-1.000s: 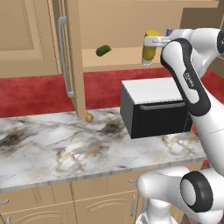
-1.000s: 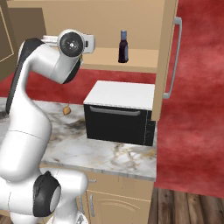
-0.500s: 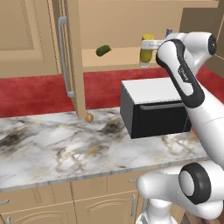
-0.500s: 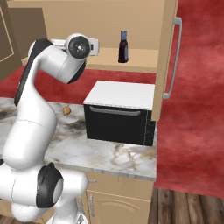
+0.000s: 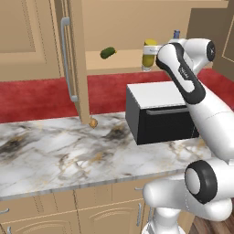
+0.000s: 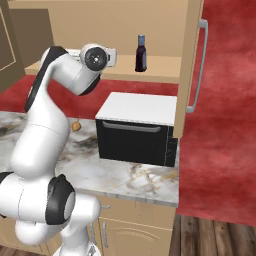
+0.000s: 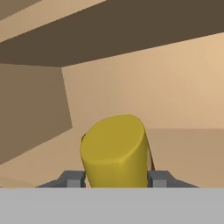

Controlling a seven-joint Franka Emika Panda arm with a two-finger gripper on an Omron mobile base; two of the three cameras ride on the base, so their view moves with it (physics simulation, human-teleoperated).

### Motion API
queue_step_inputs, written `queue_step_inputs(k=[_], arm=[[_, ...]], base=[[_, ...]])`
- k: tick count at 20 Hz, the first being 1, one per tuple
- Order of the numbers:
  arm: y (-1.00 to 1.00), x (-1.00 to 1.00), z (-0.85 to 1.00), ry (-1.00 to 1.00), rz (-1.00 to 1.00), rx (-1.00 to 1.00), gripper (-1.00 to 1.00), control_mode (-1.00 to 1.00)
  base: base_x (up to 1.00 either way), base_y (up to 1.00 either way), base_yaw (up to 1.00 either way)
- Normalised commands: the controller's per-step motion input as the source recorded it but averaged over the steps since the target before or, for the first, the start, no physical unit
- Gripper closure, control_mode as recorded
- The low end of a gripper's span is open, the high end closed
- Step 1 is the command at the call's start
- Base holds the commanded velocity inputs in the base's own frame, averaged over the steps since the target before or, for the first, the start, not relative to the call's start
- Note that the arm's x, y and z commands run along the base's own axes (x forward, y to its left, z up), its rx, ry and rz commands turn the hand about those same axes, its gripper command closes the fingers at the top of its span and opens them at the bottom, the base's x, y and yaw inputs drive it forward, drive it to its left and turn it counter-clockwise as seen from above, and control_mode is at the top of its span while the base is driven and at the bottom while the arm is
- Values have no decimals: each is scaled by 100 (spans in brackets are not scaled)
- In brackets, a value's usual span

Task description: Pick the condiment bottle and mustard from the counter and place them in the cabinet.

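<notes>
Red walls are surrounding a tan wooden kitchen where I am driving the arm. I am counting one condiment bottle (image 6: 141, 53), one mustard (image 5: 149, 55), one small green thing (image 5: 108, 53) on the shelf, one black-and-white microwave (image 5: 160, 112) and one small brown object (image 5: 93, 122) on the counter (image 5: 55, 155).

I am seeing the gripper (image 7: 116, 180) closed on the mustard, its yellow body sitting between the two fingers in the hand view. The mustard is hanging at the cabinet (image 5: 119, 27) opening, left of the condiment bottle, which is standing upright on the inner shelf. Since a second ago, the arm has been carrying the mustard further left and deeper towards the shelf; the condiment bottle and the green thing are staying put.

The marble counter is running below, with the microwave at its right end under the cabinet, and the cabinet door (image 5: 75, 59) is standing open at the left.
</notes>
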Motion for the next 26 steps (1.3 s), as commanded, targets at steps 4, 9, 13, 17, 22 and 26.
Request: queue_step_inputs(k=[4, 9, 13, 17, 22, 26], arm=[[-2, 20, 0, 0, 0, 0, 100, -100], [-1, 7, 6, 0, 0, 0, 100, -100], [0, 0, 10, 0, 0, 0, 100, -100], [0, 6, 5, -1, 0, 0, 100, -100], [-3, 25, 0, 0, 0, 0, 100, -100], [-6, 35, 0, 0, 0, 0, 100, -100]], base=[[0, 0, 0], [0, 0, 0], [0, 0, 0], [0, 0, 0], [0, 0, 0], [0, 0, 0]])
